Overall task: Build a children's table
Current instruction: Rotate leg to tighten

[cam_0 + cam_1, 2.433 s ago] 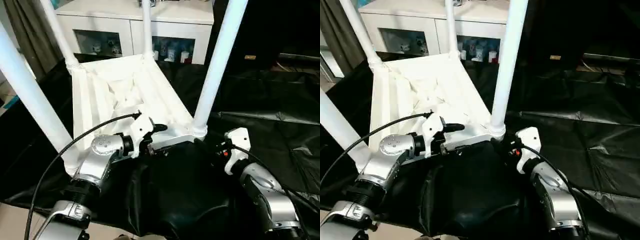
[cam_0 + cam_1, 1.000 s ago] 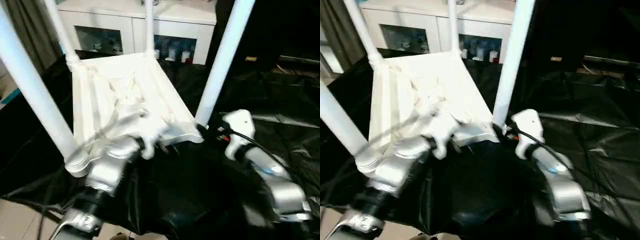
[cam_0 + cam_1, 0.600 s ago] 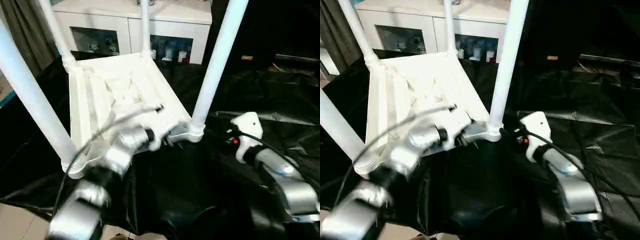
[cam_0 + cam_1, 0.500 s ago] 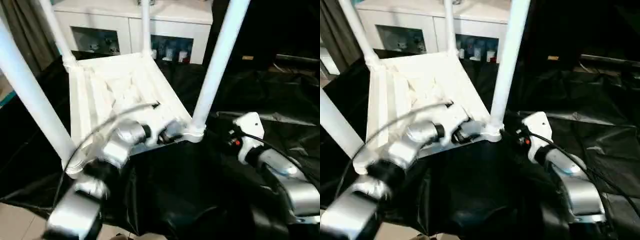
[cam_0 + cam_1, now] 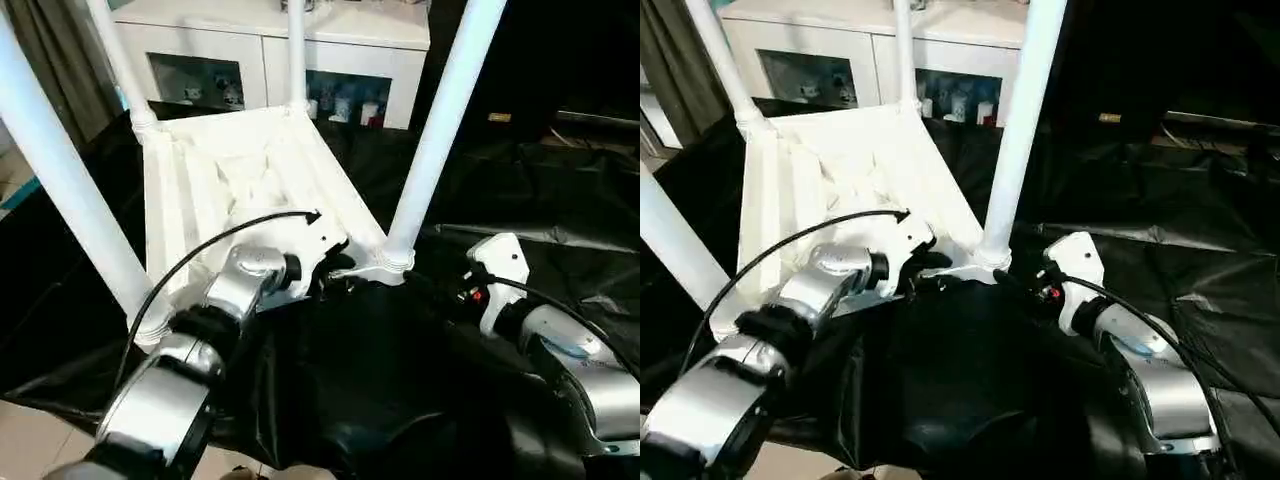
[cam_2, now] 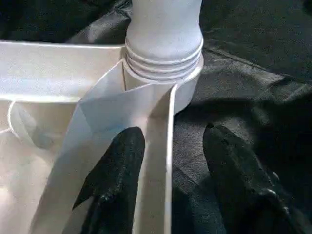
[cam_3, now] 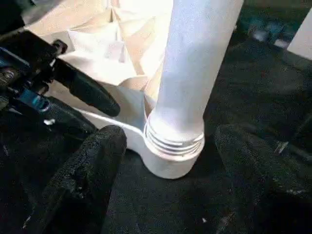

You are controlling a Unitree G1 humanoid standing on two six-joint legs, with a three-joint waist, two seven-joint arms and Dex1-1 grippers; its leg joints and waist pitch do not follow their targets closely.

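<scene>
Between the parted left gripper (image 6: 168, 183) fingers, the table (image 5: 240, 190) rim; right gripper (image 7: 168, 161) wide around its leg (image 7: 192, 73).

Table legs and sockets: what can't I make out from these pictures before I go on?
- Tops of the four legs: cut off by the upper edge of the eye views.
- Left gripper: whether its fingers touch the table's edge rib is unclear in the left wrist view.
- How deep the near leg sits: hidden inside its socket.
- Items in the cabinet: too small.

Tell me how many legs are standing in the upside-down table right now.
4: near-left leg, near-right leg beside both grippers, far-left leg, far-right leg toward the cabinet.
</scene>
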